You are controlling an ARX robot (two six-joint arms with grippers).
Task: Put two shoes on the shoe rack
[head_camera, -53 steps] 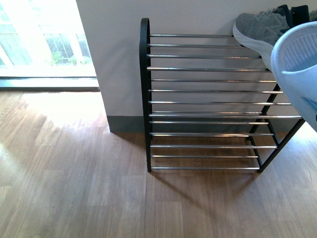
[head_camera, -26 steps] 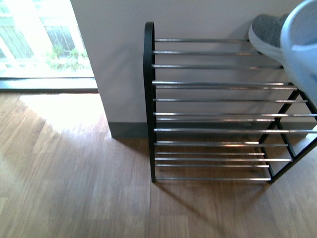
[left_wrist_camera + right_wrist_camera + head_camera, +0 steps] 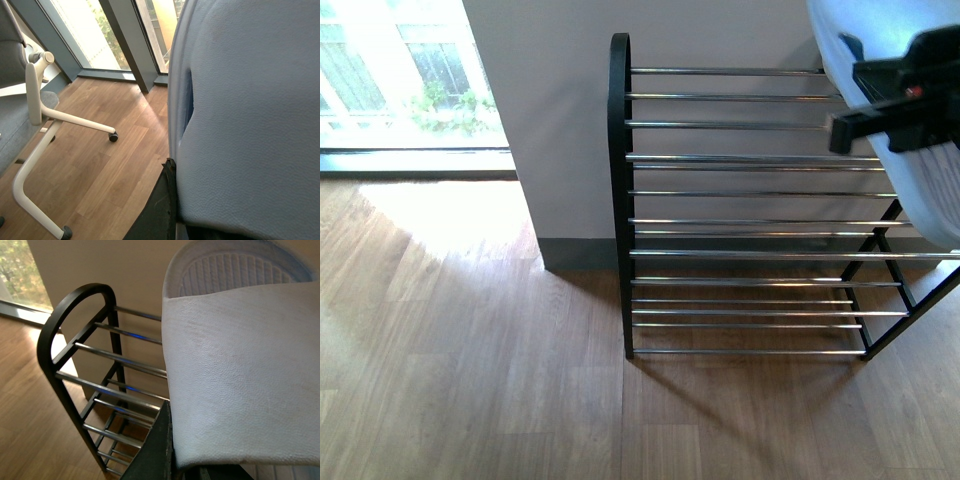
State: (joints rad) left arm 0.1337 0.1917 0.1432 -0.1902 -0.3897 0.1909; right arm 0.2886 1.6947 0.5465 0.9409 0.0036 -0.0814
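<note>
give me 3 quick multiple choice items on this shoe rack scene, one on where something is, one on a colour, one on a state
1. Where does the shoe rack stand?
A. against the wall
B. mid-floor
C. on a table

2. What colour is the slide over the rack?
A. red
B. pale blue
C. black

3. In what state is the left part of the rack's top shelf?
A. holds boots
B. covered by cloth
C. bare rods

Answers: 1 A, the wall is right behind it; 2 B, the right wrist view shows pale blue rubber; 3 C, only chrome rods show there.

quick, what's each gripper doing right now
Left gripper: shut on a pale blue slide.
Right gripper: shut on the other pale blue slide, held above the shoe rack.
</note>
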